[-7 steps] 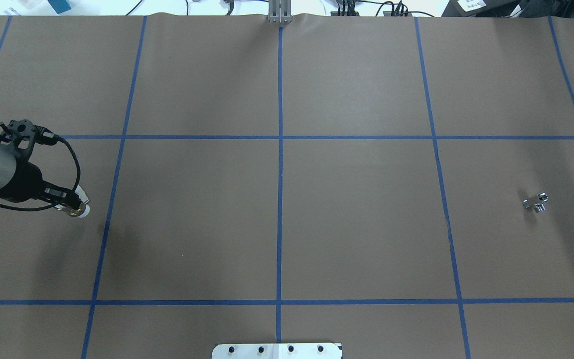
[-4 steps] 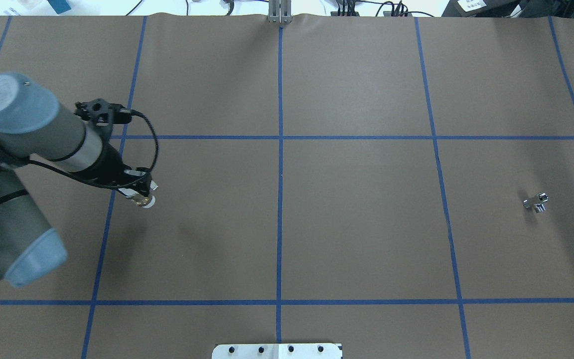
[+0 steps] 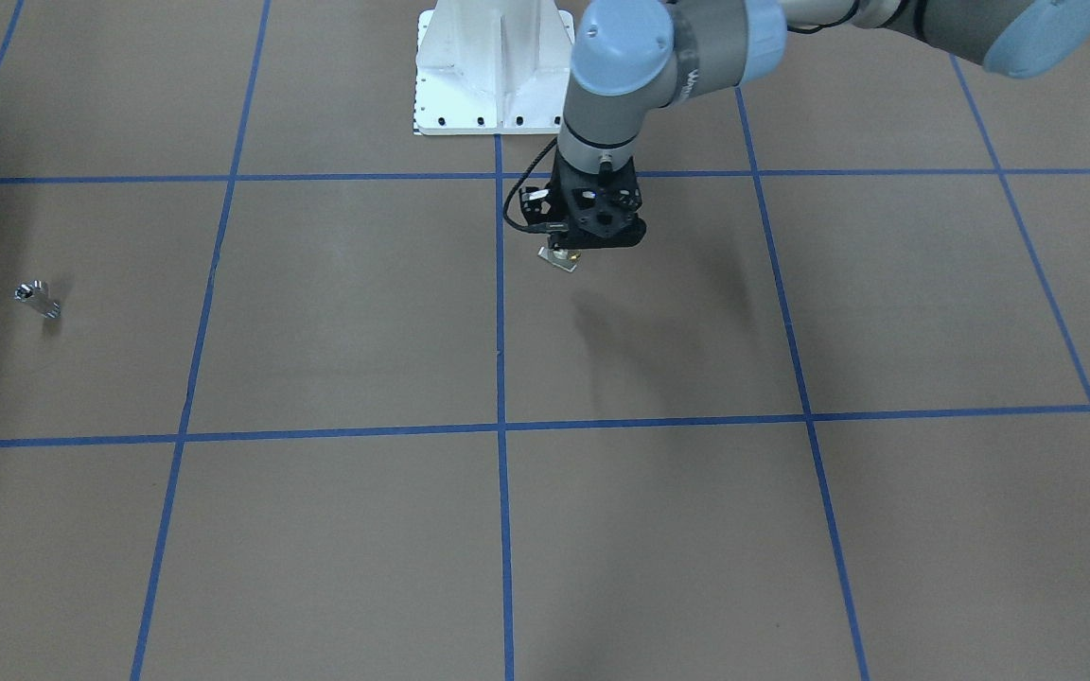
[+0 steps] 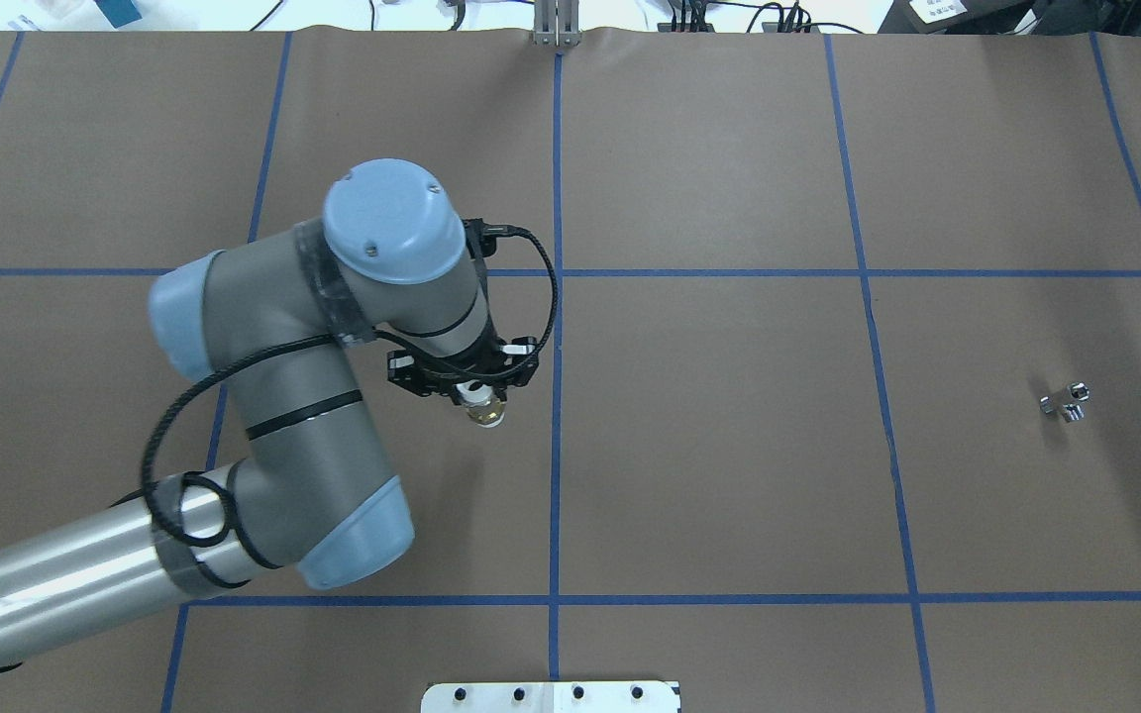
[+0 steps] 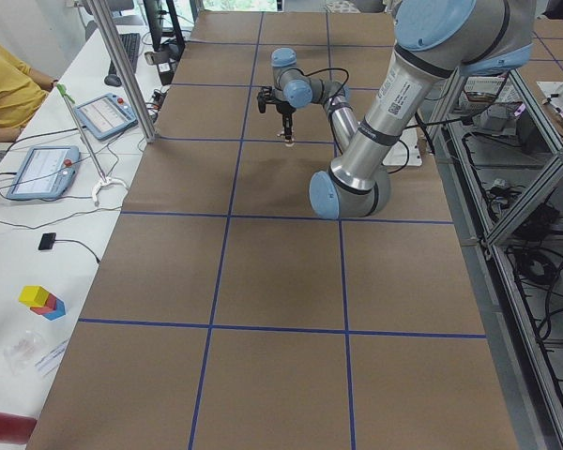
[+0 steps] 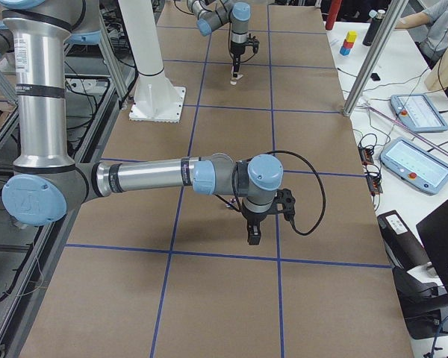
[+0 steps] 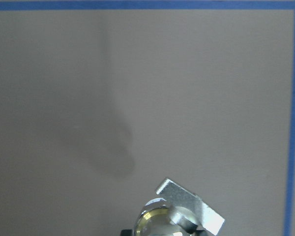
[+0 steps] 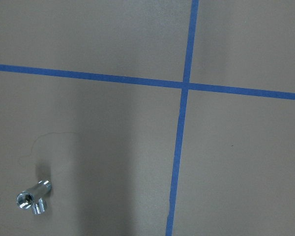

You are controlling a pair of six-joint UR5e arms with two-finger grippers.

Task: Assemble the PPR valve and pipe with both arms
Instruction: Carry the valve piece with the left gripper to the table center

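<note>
1. The left gripper (image 4: 476, 394), a black two-finger unit, is clamped on the PPR valve (image 4: 484, 414), a small brass-coloured fitting with a white plastic socket end. It holds the valve clear above the brown table (image 4: 729, 465), just beside the blue centre tape line.
2. The pipe (image 4: 1066, 401), a tiny shiny silver-chrome metal stub, lies on the table well apart on the robot's right, ungripped.
3. The right gripper (image 6: 254, 237) hangs above the table; it shows in one side view only, so I cannot tell whether it is apart or together.
4. Judged step: valve secured and presented at centre; pipe pickup not yet done.
5. Judged next move: lower the valve to the table near the centre line and open the left gripper.
</note>
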